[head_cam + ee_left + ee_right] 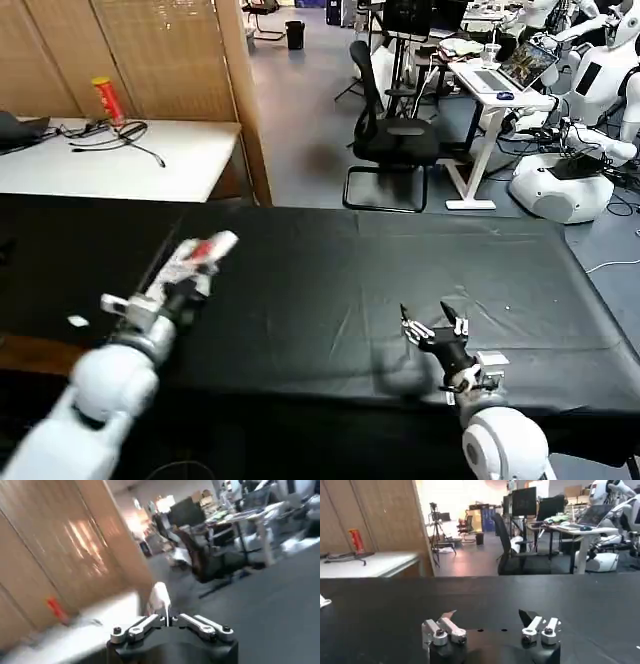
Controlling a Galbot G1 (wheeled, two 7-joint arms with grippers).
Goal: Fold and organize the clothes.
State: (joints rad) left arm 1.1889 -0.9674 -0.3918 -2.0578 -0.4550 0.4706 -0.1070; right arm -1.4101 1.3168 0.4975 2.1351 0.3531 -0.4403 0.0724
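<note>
The clothes are in my left gripper; the black tabletop (340,270) lies bare in front of me. My left gripper (222,242) is lifted above the left part of the table, pointing away from me. Its fingers (161,596) are pressed together, with white and red cloth between them. My right gripper (432,322) hovers low over the table's front right, and its two fingertips (451,614) stand wide apart with only black tabletop (485,595) between them.
A small white scrap (78,321) lies near the table's left edge. Behind the table stand a white side table (190,165) with cables and a red can (106,100), a wooden partition (240,90), an office chair (395,135) and desks.
</note>
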